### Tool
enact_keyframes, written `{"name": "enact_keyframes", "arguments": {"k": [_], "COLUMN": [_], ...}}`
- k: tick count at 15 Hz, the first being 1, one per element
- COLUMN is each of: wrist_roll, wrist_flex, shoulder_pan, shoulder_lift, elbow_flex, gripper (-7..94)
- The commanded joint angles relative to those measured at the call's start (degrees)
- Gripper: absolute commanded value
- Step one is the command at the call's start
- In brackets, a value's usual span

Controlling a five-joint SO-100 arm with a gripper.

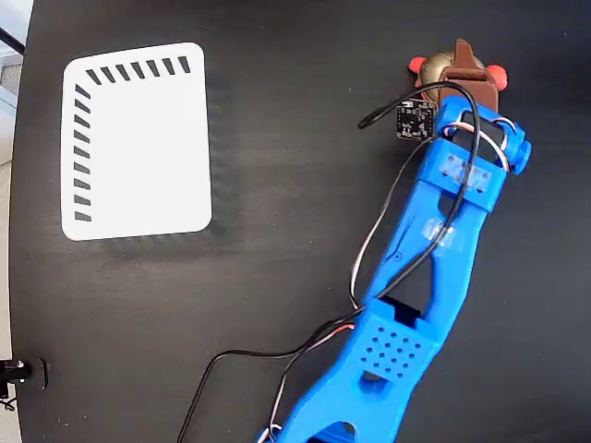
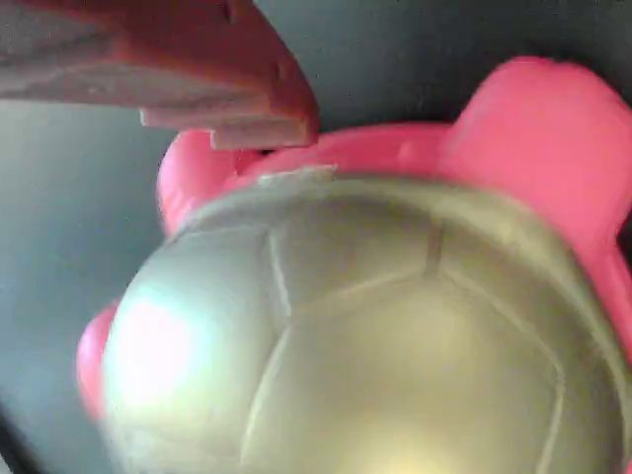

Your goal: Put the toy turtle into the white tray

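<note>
I have the blue arm's brown-fingered gripper (image 1: 459,69) over the small toy turtle (image 1: 434,69) with its domed metallic-gold shell and red feet, upper right of the fixed view; the flat white rounded tray (image 1: 138,157) with black slanted stripes lies well apart, upper left. In the wrist view the shell (image 2: 346,336) fills the frame under one finger (image 2: 178,79); whether the fingers are spread or pinching, I cannot tell. The shell looks hard, light and slick; I'd grip low across its sides.
</note>
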Motion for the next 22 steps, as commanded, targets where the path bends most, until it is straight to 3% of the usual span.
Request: {"name": "enact_keyframes", "arguments": {"k": [1, 4, 10, 13, 19, 22], "wrist_roll": [-0.4, -0.4, -0.4, 0.3, 3.5, 9.0], "wrist_flex": [-0.4, -0.3, -1.2, -1.4, -1.3, 3.3], "shoulder_pan": [-0.4, -0.9, -0.3, 0.3, 0.7, -0.2], "shoulder_lift": [2.3, 1.7, 0.5, 0.5, 3.3, 14.2], "elbow_flex": [-3.3, -3.1, -3.3, -3.3, -2.2, 3.0], "gripper": [57, 54, 20, -4, -4, -4]}}
